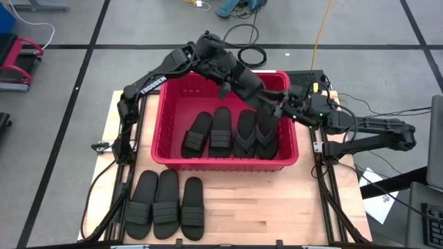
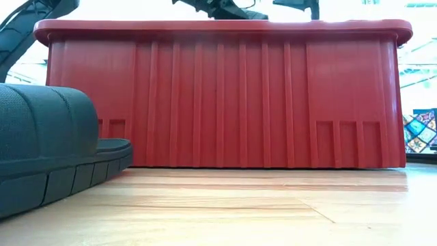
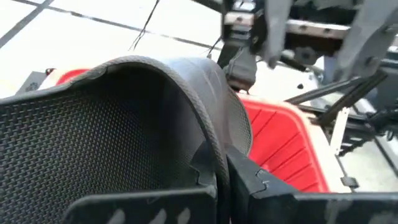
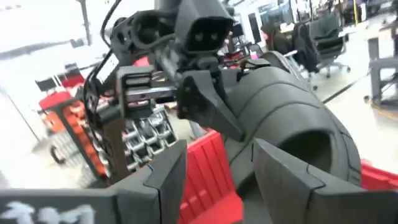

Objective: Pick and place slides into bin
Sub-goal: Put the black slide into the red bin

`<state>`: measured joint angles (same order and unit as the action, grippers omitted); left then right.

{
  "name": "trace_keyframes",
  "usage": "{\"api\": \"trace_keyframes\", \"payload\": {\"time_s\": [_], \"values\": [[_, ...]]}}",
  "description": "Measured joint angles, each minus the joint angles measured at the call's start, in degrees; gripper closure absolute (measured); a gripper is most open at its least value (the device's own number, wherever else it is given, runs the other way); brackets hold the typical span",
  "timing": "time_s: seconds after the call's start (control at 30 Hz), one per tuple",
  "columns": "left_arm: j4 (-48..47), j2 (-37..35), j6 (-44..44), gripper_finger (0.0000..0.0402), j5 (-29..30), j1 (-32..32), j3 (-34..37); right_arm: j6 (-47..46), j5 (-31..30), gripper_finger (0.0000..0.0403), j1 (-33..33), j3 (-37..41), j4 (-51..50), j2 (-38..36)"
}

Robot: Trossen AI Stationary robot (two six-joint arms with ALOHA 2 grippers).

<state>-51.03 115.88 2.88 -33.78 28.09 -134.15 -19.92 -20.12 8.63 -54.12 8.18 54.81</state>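
Your left arm holds 1 slide over the bin's right end while the right arm's jaws stand apart beside it.

From above, you see 4 black slides [image 1: 232, 133] lying side by side in the red bin [image 1: 168, 111], 3 more slides [image 1: 165, 205] in a row on the wooden tabletop [image 1: 277, 207] in front of it, and a grey tiled floor around. The left gripper [image 1: 271, 104] reaches across the bin; the right gripper [image 1: 294, 104] meets it at the right rim. At tabletop height, the bin's ribbed wall [image 2: 225, 96] fills the view, with a ribbed slide [image 2: 48, 150] close by. In the left wrist view, your jaws are clamped on the held slide [image 3: 112, 124]. In the right wrist view, the jaws are parted beside that slide [image 4: 298, 118], office chairs behind.
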Motion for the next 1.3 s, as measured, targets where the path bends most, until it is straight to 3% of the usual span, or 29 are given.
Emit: {"api": "trace_keyframes", "payload": {"time_s": [0.33, 0.73, 1.2, 1.3], "values": [[4.72, -0.16, 0.89, 0.0400, 2.76, -1.39, 0.00, -10.43, 0.76, 0.0240, 3.04, -0.02, 1.34, 3.91], [4.90, -0.12, 1.61, 0.0400, 1.53, -2.36, -0.01, -11.08, -0.36, 0.0241, 6.97, -0.01, 8.61, 4.84], [4.01, -0.36, 2.05, 0.0401, -1.50, -2.25, -0.15, -11.71, 10.15, 0.0242, 11.01, 0.08, 15.51, 8.02], [3.69, -0.34, 2.20, 0.0401, -1.53, -2.27, -0.09, -12.07, 13.27, 0.0267, 12.01, 0.08, 15.44, 8.55]]}}
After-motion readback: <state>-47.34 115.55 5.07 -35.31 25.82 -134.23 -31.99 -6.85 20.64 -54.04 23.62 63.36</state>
